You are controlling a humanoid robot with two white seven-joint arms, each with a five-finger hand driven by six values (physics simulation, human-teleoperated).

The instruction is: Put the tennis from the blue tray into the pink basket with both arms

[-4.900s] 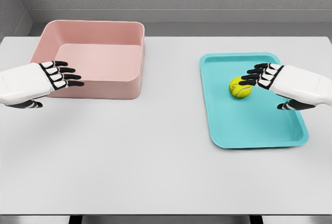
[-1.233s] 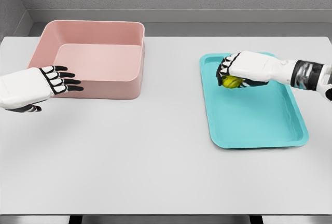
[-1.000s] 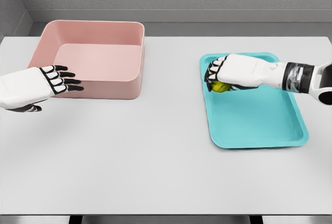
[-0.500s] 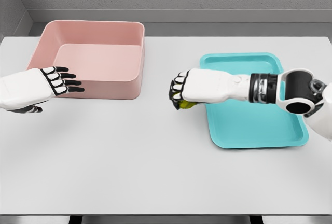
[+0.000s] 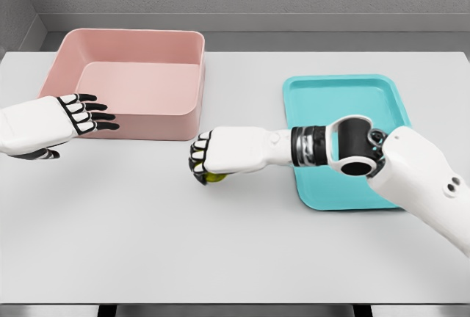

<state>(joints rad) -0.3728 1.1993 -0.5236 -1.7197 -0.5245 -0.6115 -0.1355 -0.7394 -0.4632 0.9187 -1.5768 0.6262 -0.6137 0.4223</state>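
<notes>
Nearest, across the bare white table: right hand stretched far to the left, knuckles up, fingers curled tight over the tennis ball. Showed only a yellow-green sliver of it under the palm, so could not tell how deep the ball sat in the grasp. Could not tell either whether the ball touched the table or hung just above it. Placed the ball well clear of the blue tray, between tray and basket, a little in front of the basket's near right corner.

Further left, at about the same depth: left hand flat, fingers spread, holding nothing, close in front of the near wall of the pink basket.

Judged as mid-carry, with a handover likely due, since both arms were asked for. Called for a firm, unchanged grip and a level wrist until the left palm sat under the ball. Called for release only once the left fingers had closed. Called next for enough lift to clear the basket's near wall and a drop over the middle of its floor. Main risk: a round ball slipping out and rolling off across the smooth tabletop.
</notes>
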